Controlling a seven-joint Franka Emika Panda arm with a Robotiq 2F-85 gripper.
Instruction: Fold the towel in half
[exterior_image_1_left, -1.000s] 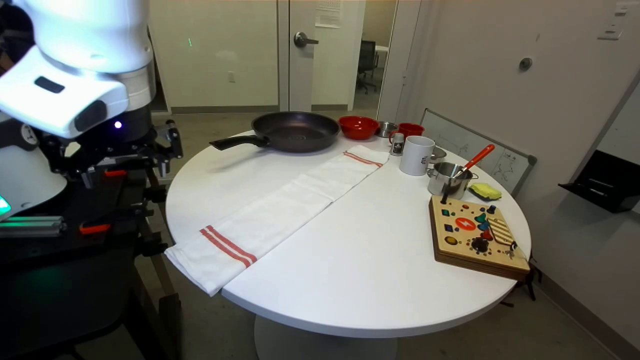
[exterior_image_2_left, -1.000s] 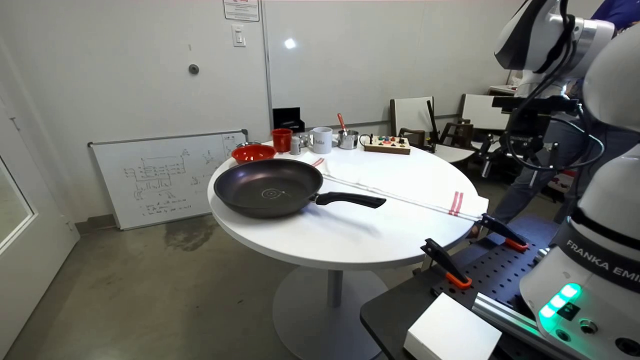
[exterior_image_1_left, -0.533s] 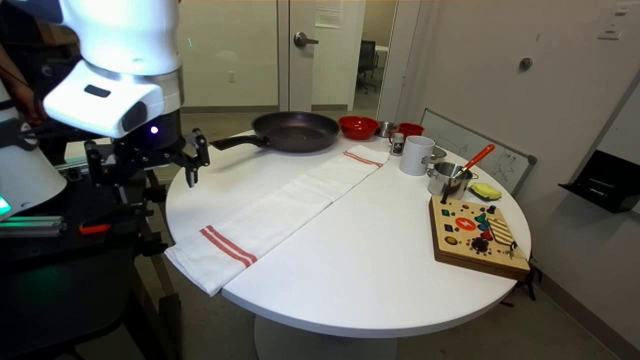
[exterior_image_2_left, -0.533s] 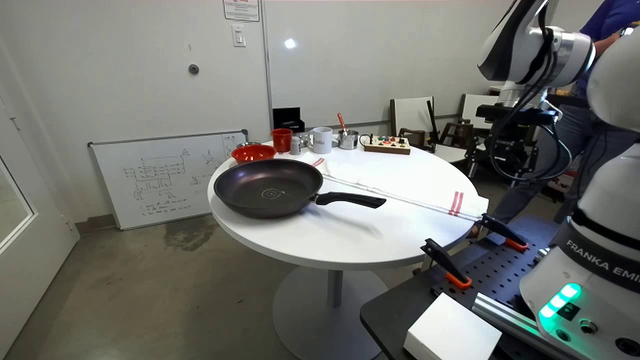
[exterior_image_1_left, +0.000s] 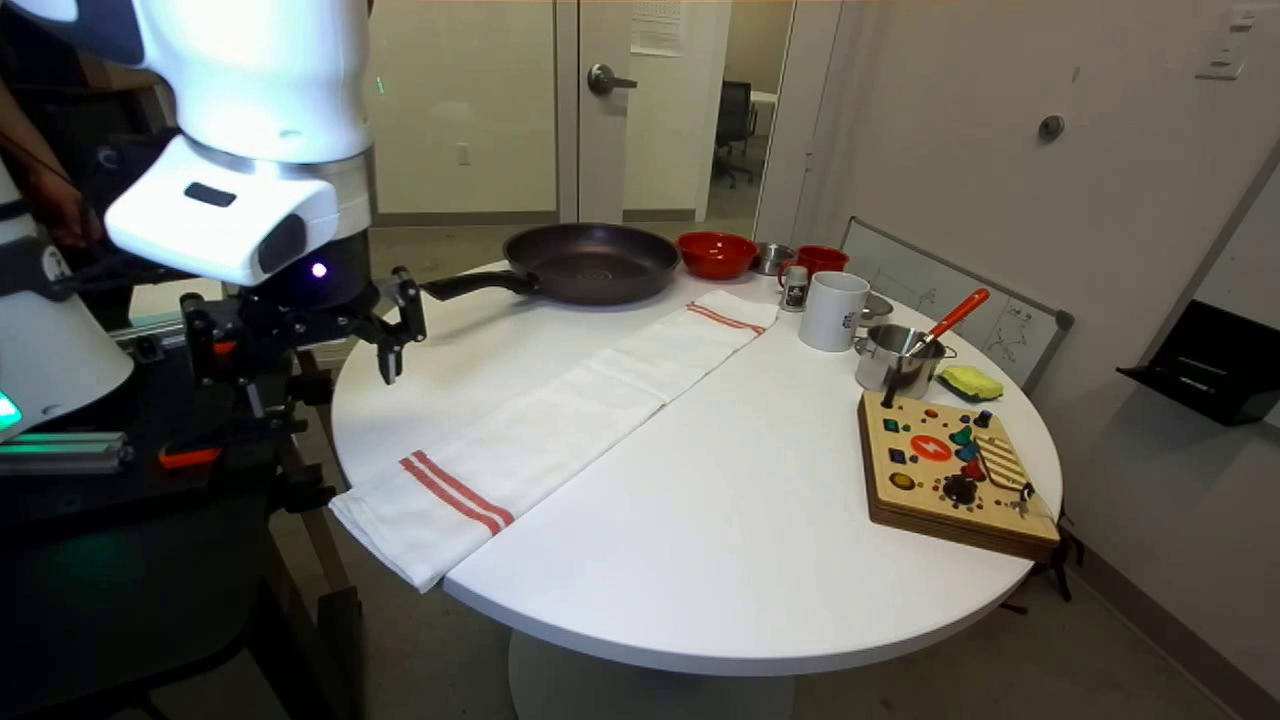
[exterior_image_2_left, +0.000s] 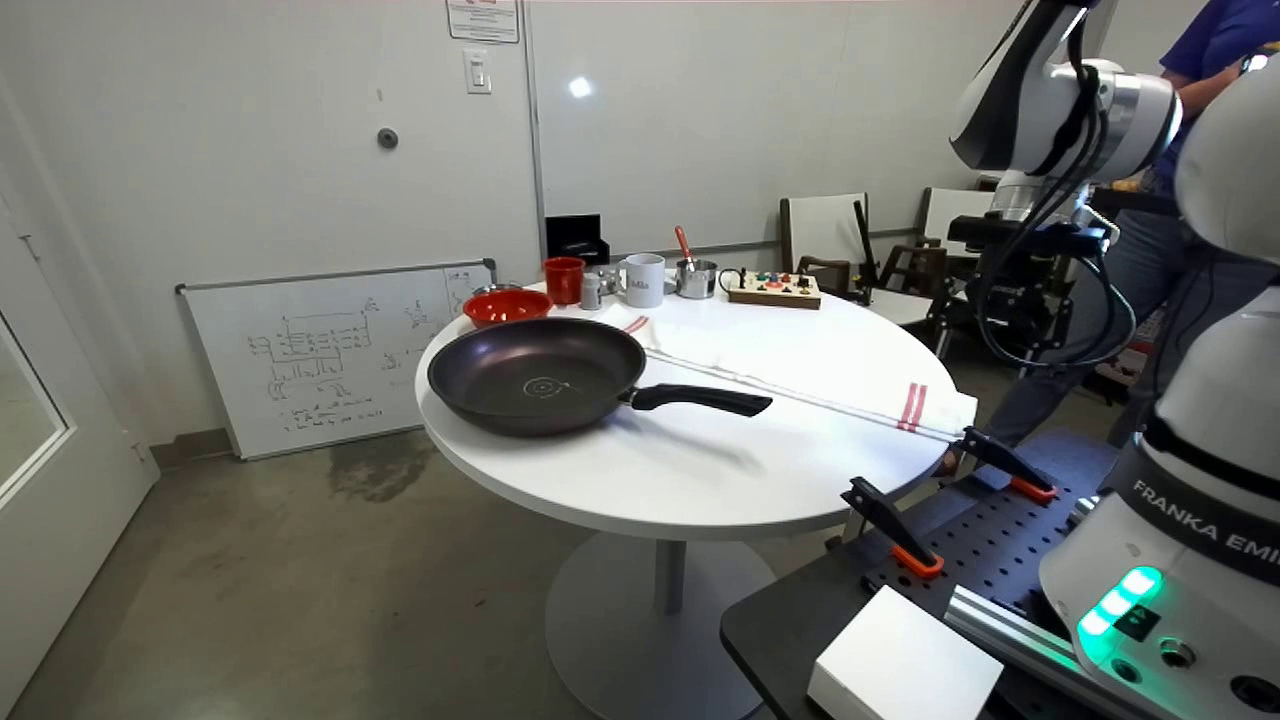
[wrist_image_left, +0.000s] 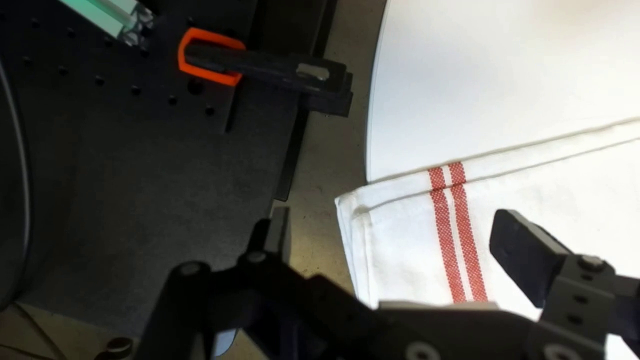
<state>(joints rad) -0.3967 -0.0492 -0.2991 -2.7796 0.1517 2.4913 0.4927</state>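
The towel (exterior_image_1_left: 580, 410) is a long white strip lying flat across the white round table, with red stripes near both ends. Its near end hangs slightly past the table edge on the robot's side; it also shows in an exterior view (exterior_image_2_left: 935, 410). In the wrist view the towel's striped end (wrist_image_left: 405, 245) shows layered edges. My gripper (exterior_image_1_left: 322, 385) is open and empty, above the gap between the robot's stand and the table. In the wrist view the open gripper (wrist_image_left: 397, 242) has one finger over the floor gap and the other over the towel beyond the stripes, apart from it.
A frying pan (exterior_image_1_left: 595, 265) stands beside the towel, its handle (exterior_image_2_left: 700, 399) towards the robot. A red bowl (exterior_image_1_left: 717, 256), white mug (exterior_image_1_left: 833, 312), steel pot (exterior_image_1_left: 893, 362) and wooden control board (exterior_image_1_left: 955, 475) stand along the far side. A black and orange clamp (wrist_image_left: 270, 67) sits on the stand.
The arm and gripper have moved from over the robot's stand towards the table and the towel's near end, and slightly lower. The gripper stays open. The towel has not moved.
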